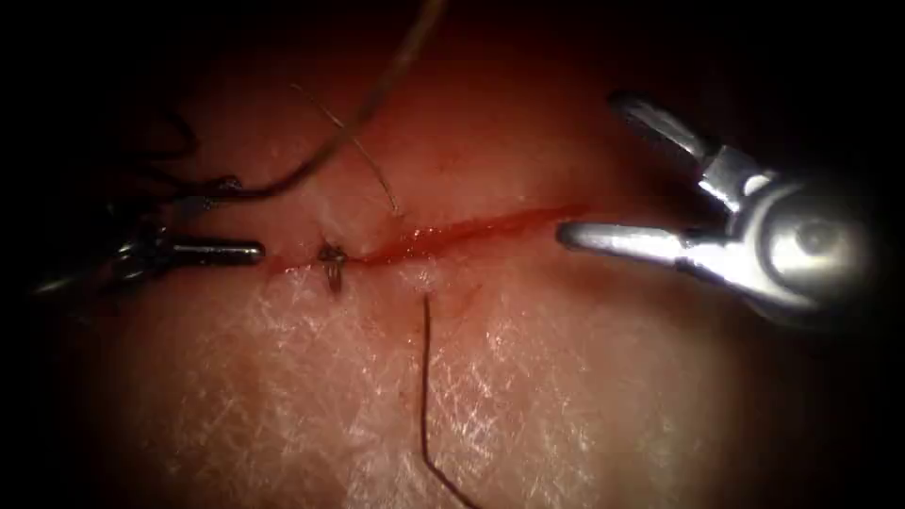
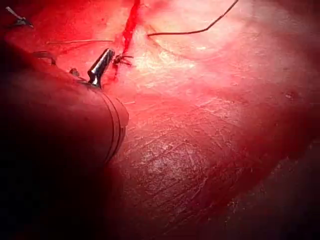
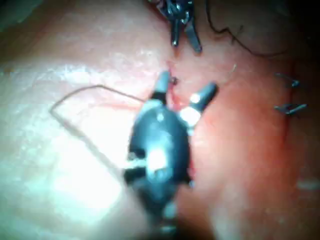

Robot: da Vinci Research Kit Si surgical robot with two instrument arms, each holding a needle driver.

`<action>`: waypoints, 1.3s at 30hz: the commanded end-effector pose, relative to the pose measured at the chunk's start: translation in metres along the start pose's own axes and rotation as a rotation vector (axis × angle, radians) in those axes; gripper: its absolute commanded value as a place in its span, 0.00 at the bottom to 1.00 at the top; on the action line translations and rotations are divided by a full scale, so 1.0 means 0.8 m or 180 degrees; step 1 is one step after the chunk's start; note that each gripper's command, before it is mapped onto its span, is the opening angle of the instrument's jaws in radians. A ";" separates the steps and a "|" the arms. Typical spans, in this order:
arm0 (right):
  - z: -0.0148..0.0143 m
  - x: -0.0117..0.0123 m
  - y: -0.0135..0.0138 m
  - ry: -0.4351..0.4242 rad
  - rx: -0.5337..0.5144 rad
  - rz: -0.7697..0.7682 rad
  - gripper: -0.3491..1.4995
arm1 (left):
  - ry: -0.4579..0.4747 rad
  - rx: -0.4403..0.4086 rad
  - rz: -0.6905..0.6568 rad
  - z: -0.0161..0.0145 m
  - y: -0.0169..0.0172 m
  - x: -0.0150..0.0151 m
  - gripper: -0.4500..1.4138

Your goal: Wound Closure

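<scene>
A: Endoscope view: the right end effector (image 1: 589, 170) stood spread wide and empty at the right end of the cut (image 1: 452, 236); the left end effector (image 1: 255, 251) looked open, its hold unclear.

B: Between stitches, likely. One knot (image 1: 331, 256) sat on the tissue (image 1: 566, 377), thread (image 1: 426, 377) trailing loose, so someone needed to regrasp it.

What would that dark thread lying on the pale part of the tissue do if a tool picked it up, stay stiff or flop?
The thread would probably flop: it lies in loose bends on the tissue. It looks very thin, so likely light. The right tool, jaws open, holds nothing; the left tool sits by a knot.
</scene>
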 end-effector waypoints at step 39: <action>0.0282 -0.0095 0.0044 -0.0365 0.1372 0.1824 0.00 | -0.0137 -0.0398 0.0592 -0.0006 0.0103 -0.0062 0.43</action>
